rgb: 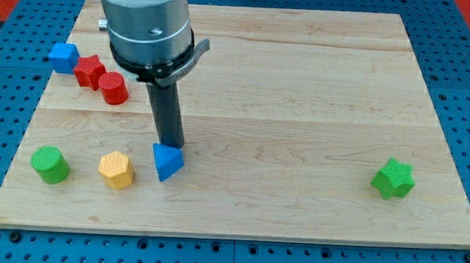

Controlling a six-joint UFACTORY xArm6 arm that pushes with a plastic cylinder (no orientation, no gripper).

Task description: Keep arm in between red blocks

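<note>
Two red blocks sit at the view's upper left: a red star-like block (88,71) and a red cylinder (113,88), touching each other. My tip (170,144) is at the lower end of the dark rod, well to the right of and below the red blocks, right at the top edge of a blue triangular block (166,162). The tip is not between the red blocks.
A blue cube (63,57) lies next to the red star block on its left. A green cylinder (49,164) and a yellow hexagonal block (116,169) sit at the lower left. A green star block (394,179) sits at the lower right. The wooden board (302,87) lies on a blue pegboard.
</note>
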